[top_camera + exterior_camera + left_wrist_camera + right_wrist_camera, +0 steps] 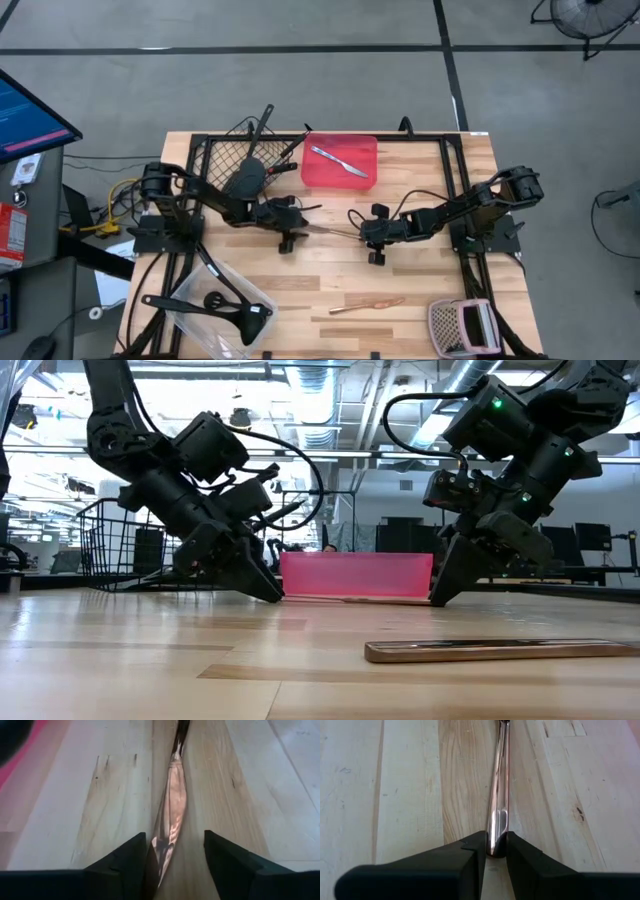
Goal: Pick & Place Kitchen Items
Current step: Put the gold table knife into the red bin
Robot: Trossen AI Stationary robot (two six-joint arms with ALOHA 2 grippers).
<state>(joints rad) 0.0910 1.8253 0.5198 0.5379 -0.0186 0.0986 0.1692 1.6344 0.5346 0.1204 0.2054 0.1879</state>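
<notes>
The slim copper-coloured utensil [498,795] lies mid-table, clamped at one end by the right gripper [496,851]; the left gripper [175,851], jaws apart around the other end, should close squarely before release.

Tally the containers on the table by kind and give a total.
Black wire basket: 1
Red tray: 1
Clear tub: 1
Pink basket: 1
Total: 4
</notes>
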